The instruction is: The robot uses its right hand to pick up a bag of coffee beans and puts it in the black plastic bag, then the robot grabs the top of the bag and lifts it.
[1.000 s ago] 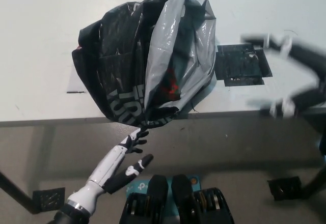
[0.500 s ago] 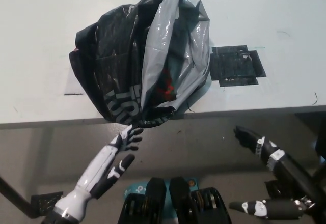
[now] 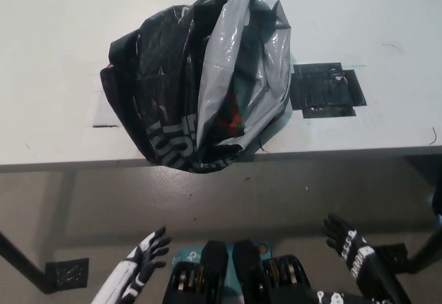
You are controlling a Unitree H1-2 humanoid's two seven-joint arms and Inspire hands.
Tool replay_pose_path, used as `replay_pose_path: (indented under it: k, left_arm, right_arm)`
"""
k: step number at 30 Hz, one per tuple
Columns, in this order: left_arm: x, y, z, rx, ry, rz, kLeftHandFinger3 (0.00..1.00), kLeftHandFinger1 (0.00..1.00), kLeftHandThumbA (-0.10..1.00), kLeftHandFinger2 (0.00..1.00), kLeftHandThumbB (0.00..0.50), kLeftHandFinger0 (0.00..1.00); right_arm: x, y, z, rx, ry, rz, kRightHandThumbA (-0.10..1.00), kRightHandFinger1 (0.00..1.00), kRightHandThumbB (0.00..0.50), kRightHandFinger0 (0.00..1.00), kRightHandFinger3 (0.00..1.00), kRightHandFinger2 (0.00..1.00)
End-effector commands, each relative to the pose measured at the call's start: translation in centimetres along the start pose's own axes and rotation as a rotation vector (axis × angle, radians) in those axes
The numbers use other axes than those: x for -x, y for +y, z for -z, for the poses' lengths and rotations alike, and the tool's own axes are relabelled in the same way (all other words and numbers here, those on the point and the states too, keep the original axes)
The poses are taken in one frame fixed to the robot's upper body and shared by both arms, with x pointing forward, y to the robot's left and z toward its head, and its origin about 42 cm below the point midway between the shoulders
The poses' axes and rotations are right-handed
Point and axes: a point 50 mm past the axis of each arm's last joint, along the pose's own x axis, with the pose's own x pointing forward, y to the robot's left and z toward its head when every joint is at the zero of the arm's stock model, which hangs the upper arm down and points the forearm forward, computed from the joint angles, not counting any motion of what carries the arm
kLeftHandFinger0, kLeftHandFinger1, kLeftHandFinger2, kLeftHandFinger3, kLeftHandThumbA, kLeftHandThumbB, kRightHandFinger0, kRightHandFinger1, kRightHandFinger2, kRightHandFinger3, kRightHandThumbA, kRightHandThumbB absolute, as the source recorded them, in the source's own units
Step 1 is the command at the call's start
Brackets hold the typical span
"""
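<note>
A crumpled black plastic bag (image 3: 190, 83) with white lettering sits on the white table (image 3: 55, 48), bulging over its front edge. Its mouth gapes upward on the bag's right side, and a bit of red packaging (image 3: 231, 117) shows inside. My white left hand (image 3: 141, 262) is low at the bottom left, below the table edge, fingers spread and holding nothing. My black right hand (image 3: 349, 245) is at the bottom right, also below the table, fingers apart and empty. Neither hand touches the bag.
A black taped square (image 3: 324, 90) marks the table just right of the bag. A short dark line (image 3: 105, 125) lies on the tabletop left of the bag. Dark table feet (image 3: 69, 273) stand on the floor at both lower corners.
Both hands have dropped down and back from the table. The left hand pulled away from the bag's lower edge; the right hand sank from table height to the bottom right.
</note>
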Motion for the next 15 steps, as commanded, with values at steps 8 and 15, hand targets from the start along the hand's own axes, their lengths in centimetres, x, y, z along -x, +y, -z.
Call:
replay_pose_path:
  k: [8, 15]
  left_arm:
    - [-0.15, 2.37, -0.63, 0.014, -0.125, -0.112, 1.0, 0.99, 1.0, 1.0, 0.313, 0.91]
    - [-0.33, 2.4, -0.92, 0.005, -0.138, -0.124, 1.0, 0.99, 1.0, 1.0, 0.302, 0.9]
  right_arm:
    - [-0.7, 0.34, -1.08, 0.069, -0.226, 0.138, 1.0, 1.0, 0.206, 1.0, 1.0, 1.0]
    - [-1.17, 0.49, -1.55, 0.103, -0.238, 0.132, 1.0, 1.0, 0.204, 1.0, 1.0, 1.0]
